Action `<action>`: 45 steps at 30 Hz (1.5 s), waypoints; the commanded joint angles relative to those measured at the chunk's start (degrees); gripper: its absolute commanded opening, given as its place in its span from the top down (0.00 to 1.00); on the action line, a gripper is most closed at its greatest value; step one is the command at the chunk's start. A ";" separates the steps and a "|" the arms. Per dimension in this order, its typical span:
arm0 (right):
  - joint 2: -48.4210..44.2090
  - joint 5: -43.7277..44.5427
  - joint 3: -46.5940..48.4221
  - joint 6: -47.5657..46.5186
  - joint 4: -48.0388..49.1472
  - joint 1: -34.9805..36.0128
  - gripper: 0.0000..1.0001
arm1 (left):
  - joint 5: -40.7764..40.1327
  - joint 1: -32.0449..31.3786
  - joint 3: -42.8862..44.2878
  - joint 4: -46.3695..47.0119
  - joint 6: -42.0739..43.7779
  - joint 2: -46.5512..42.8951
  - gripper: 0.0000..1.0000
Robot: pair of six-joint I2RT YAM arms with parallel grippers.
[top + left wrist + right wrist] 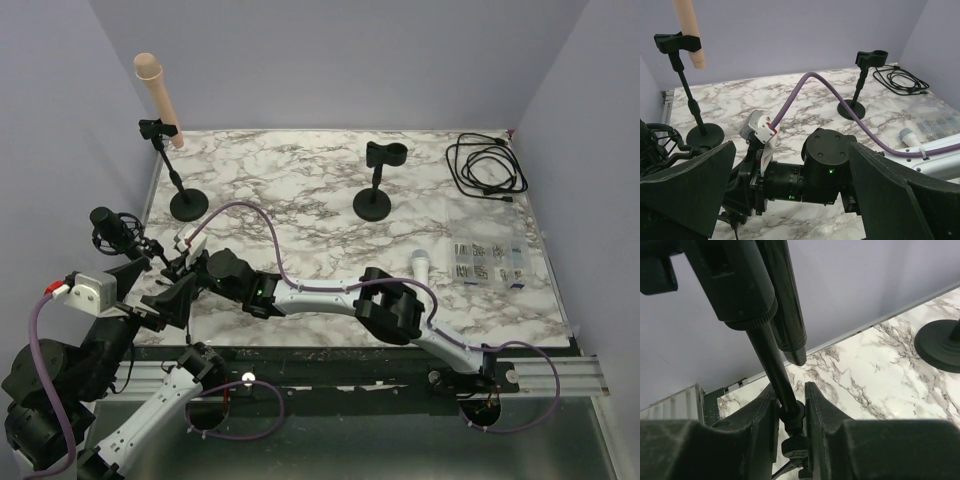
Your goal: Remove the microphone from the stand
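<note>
At the left edge of the veined marble surface (300, 190), a slim black stand (773, 365) carries the smooth, glossy, cylindrical black microphone (785, 305); the right pincer (790, 407) pinches the stand's rod, the left pincer (790, 170) gapes wide.

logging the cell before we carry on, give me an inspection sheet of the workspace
surface: marble table
job's things: black microphone clipped atop the near-left stand pole
clutter: tan tube on far-left stand; empty stand; white microphone lying flat; clear packet
grippers: right pincer shut on the stand pole; left pincer open, holding nothing
cables: black cable coil; purple cable along the arms
surroundings: lilac walls
</note>
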 commanded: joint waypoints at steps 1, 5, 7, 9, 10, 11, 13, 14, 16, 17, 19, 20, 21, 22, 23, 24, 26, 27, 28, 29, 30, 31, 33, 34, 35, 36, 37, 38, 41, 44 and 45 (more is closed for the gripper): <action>-2.23 6.12 -1.83 -2.27 0.80 0.23 0.74 | -1.95 -0.36 0.62 -0.93 1.18 -0.87 0.01; -5.93 11.39 -5.70 -3.78 1.32 -0.52 0.82 | -2.75 -0.37 1.13 -0.97 2.34 -0.21 0.02; -8.60 13.28 -8.81 -3.06 2.19 -1.47 0.87 | -2.86 -0.37 1.49 -0.71 2.82 0.16 0.01; -11.18 15.03 -12.58 -2.52 3.25 -2.43 0.90 | -2.56 -0.37 1.56 -0.15 2.98 0.44 0.01; -12.35 16.50 -14.34 -2.30 3.78 -3.04 0.92 | -2.16 -0.37 1.51 0.16 3.06 0.56 0.01; -13.87 17.64 -16.45 -2.26 4.42 -3.66 0.93 | -2.01 -0.32 1.43 0.46 3.11 0.89 0.01; -16.80 20.74 -20.48 -2.08 5.81 -4.90 0.96 | -1.24 -0.37 1.07 1.07 3.06 1.43 0.01; -18.33 21.82 -22.63 -1.76 6.62 -5.54 0.97 | -0.81 -0.37 0.64 1.39 3.03 1.76 0.01; -20.93 23.78 -26.47 -0.46 7.54 -7.36 0.97 | 0.19 -0.37 -0.37 2.50 2.85 2.40 0.01; -22.14 24.38 -28.06 0.28 7.60 -8.43 0.98 | 0.87 -0.37 -0.96 3.21 2.75 2.83 0.01; -24.51 26.30 -31.51 0.70 8.61 -10.00 0.98 | 2.08 -0.37 -2.61 5.02 2.39 3.61 0.01; -25.57 27.84 -33.33 0.23 9.52 -10.40 0.98 | 2.73 -0.37 -3.33 6.07 2.22 4.13 0.01; -26.44 29.69 -35.16 -0.59 10.72 -10.72 0.98 | 3.57 -0.37 -4.32 7.13 1.96 4.52 0.01; -27.46 30.76 -36.75 -1.56 11.93 -10.99 0.98 | 4.34 -0.37 -5.21 8.50 1.57 5.09 0.01; -28.44 31.60 -38.58 -2.61 13.43 -11.12 0.98 | 5.41 -0.37 -6.35 9.77 0.94 5.58 0.01; -29.10 32.35 -39.97 -3.32 14.41 -11.36 0.97 | 6.56 -0.35 -7.32 11.30 0.22 6.15 0.01; -30.26 34.25 -42.31 -3.58 15.51 -11.85 0.97 | 8.80 -0.34 -9.47 14.16 -1.49 7.53 0.01; -30.84 34.95 -43.70 -3.53 16.09 -12.03 0.97 | 9.74 -0.31 -10.59 15.53 -2.25 8.07 0.01; -31.40 35.71 -44.91 -3.54 16.74 -12.23 0.97 | 10.55 -0.34 -11.62 17.08 -3.06 8.81 0.01; -32.11 36.26 -46.54 -3.83 18.01 -12.31 0.97 | 10.99 -0.33 -12.82 18.47 -3.65 9.55 0.01; -32.64 37.24 -47.97 -4.30 19.43 -12.42 0.97 | 11.38 -0.37 -13.95 19.93 -4.49 10.19 0.01; -33.41 38.07 -49.56 -4.66 20.91 -12.43 0.97 | 11.80 -0.37 -14.82 21.29 -5.25 11.00 0.01; -34.64 38.99 -52.02 -5.24 22.84 -12.81 0.95 | 13.18 -0.35 -16.43 23.69 -6.36 12.50 0.01; -35.27 39.41 -53.37 -5.62 23.76 -12.97 0.93 | 13.96 -0.37 -17.09 24.69 -6.89 13.34 0.01; -35.80 39.87 -54.19 -5.90 24.37 -13.09 0.90 | 14.56 -0.37 -17.58 25.80 -7.34 14.40 0.01; -36.42 40.10 -55.46 -6.00 25.08 -13.34 0.87 | 16.09 -0.37 -18.04 26.76 -7.78 15.45 0.01; -36.95 40.07 -56.29 -5.89 25.53 -13.57 0.84 | 17.13 -0.37 -18.42 27.86 -8.23 16.72 0.01; -37.50 39.94 -57.28 -5.71 25.91 -13.79 0.81 | 17.71 -0.37 -18.54 28.62 -8.66 18.31 0.02; -38.92 39.33 -59.10 -5.50 25.92 -14.14 0.66 | 18.82 -0.32 -18.26 31.20 -9.19 22.15 0.03; -41.03 37.80 -60.11 -5.14 23.99 -14.20 0.37 | 18.94 -0.35 -16.85 32.58 -9.04 25.69 0.03; -42.11 36.74 -60.14 -4.24 21.76 -14.14 0.32 | 18.43 -0.37 -16.20 32.79 -8.95 26.54 0.03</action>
